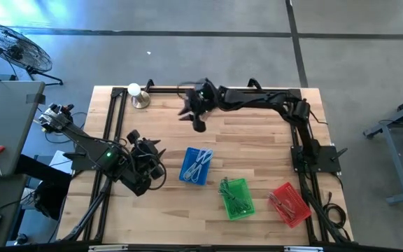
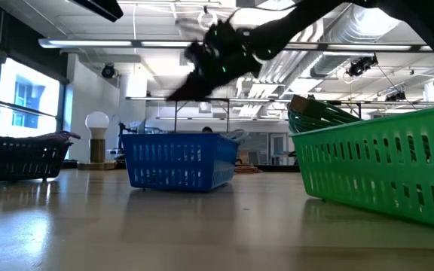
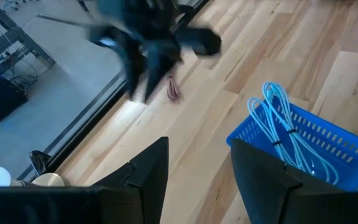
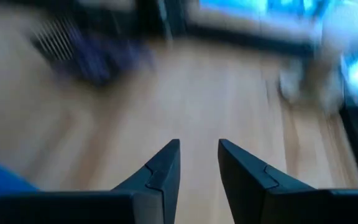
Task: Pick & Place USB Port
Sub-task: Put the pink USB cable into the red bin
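Observation:
A small dark red coiled cable (image 3: 174,88) lies flat on the wood near the table's far edge. My right gripper (image 1: 197,117) hangs in the air just above it, blurred in the low view (image 2: 215,57); its fingers (image 4: 199,148) stand apart with nothing between them. My left gripper (image 1: 150,165) waits open near the table's left side, beside the blue basket (image 1: 196,166); its fingers (image 3: 199,163) are empty. The blue basket (image 3: 303,149) holds light blue cables (image 3: 280,121).
A green basket (image 1: 236,198) with green cables and a red basket (image 1: 290,204) with red cables sit along the near edge. A lamp with a round bulb (image 1: 137,94) stands at the far left corner. Black rails frame the table's left, far and right sides.

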`<state>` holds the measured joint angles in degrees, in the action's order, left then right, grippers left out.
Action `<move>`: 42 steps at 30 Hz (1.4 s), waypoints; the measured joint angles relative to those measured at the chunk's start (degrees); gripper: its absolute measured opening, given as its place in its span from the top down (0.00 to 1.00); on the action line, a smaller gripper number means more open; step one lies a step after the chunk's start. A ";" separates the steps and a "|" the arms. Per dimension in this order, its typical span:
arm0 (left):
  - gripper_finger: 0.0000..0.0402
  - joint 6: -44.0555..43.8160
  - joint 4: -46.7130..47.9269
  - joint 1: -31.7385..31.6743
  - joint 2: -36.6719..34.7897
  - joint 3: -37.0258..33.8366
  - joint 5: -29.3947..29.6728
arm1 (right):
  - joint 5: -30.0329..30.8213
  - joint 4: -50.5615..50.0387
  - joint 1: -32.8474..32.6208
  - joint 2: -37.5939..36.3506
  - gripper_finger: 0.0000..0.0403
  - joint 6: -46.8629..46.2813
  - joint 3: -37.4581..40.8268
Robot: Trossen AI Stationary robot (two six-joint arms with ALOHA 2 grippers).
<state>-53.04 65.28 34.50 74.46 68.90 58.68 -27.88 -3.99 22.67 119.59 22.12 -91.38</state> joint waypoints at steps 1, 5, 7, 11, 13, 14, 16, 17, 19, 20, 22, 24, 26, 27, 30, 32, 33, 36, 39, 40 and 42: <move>0.58 0.00 0.00 0.00 0.00 0.00 -0.27 | -2.56 1.69 -0.26 -0.06 0.75 -2.09 -1.44; 0.58 0.00 0.00 0.00 0.00 0.01 -0.53 | -14.40 10.31 -0.73 0.29 0.75 -11.92 -6.76; 0.58 0.00 -0.01 0.00 0.00 0.00 -0.53 | -17.82 14.22 -1.00 1.63 0.75 -16.21 -9.89; 0.58 0.00 -0.03 0.00 0.00 0.00 -0.72 | -19.71 15.78 -1.83 8.81 0.75 -22.57 -18.79; 0.58 -0.17 -0.10 0.00 0.00 0.00 -1.01 | -21.24 15.35 -2.38 13.60 0.75 -25.46 -23.71; 0.58 -0.20 -0.07 0.00 0.00 0.00 -1.24 | -22.01 15.15 -2.59 15.48 0.75 -26.36 -25.80; 0.58 -0.24 -0.07 0.00 0.00 0.00 -1.60 | -22.30 13.63 -3.05 17.90 0.75 -26.57 -29.19; 0.58 -0.27 -0.06 0.00 0.00 0.00 -1.94 | -21.94 12.22 -3.20 18.26 0.75 -25.66 -30.25; 0.58 -0.67 -0.02 0.00 0.00 0.00 -2.87 | -20.13 8.25 -3.35 18.30 0.75 -21.85 -31.93; 0.58 -0.82 -0.02 0.00 0.00 0.00 -3.15 | -19.16 4.85 -3.17 18.14 0.75 -19.43 -32.71; 0.58 -1.05 0.00 0.00 0.00 0.00 -3.92 | -18.70 -3.44 -2.23 17.96 0.75 -14.75 -34.11; 0.58 -1.05 0.02 0.00 0.00 0.00 -4.23 | -16.48 -11.81 -0.84 17.96 0.75 -10.71 -35.60; 0.58 -1.05 0.06 0.00 0.00 0.00 -4.18 | -12.35 -19.64 0.86 17.96 0.75 -8.37 -37.43; 0.58 -1.05 0.12 0.00 0.00 0.00 -4.16 | -10.50 -23.21 1.76 17.93 0.75 -7.42 -38.04; 0.58 -1.05 0.40 0.00 0.00 0.00 -4.16 | -6.42 -33.99 4.52 17.83 0.75 -5.39 -38.92; 0.58 -1.08 0.42 0.00 0.00 0.00 -4.15 | -4.09 -41.87 6.20 17.88 0.75 -4.18 -39.25; 0.58 -1.22 0.39 0.00 0.00 0.00 -4.14 | -2.71 -45.91 6.97 17.88 0.75 -2.46 -39.31; 0.58 -1.29 0.42 0.00 0.00 0.00 -4.14 | 2.64 -58.90 8.85 17.88 0.75 5.81 -39.33; 0.58 -1.29 0.52 0.00 0.00 0.00 -4.16 | 4.38 -65.32 10.20 17.88 0.75 14.39 -38.17; 0.58 -1.28 0.73 0.00 0.00 0.00 -4.16 | 4.48 -66.71 10.51 17.88 0.75 16.65 -37.98; 0.58 -1.27 1.31 0.00 0.00 0.00 -4.20 | 5.76 -68.10 10.87 17.88 0.75 19.59 -36.87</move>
<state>-54.31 66.59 34.50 74.46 68.90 54.48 -22.12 -72.09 33.54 137.47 41.71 -128.25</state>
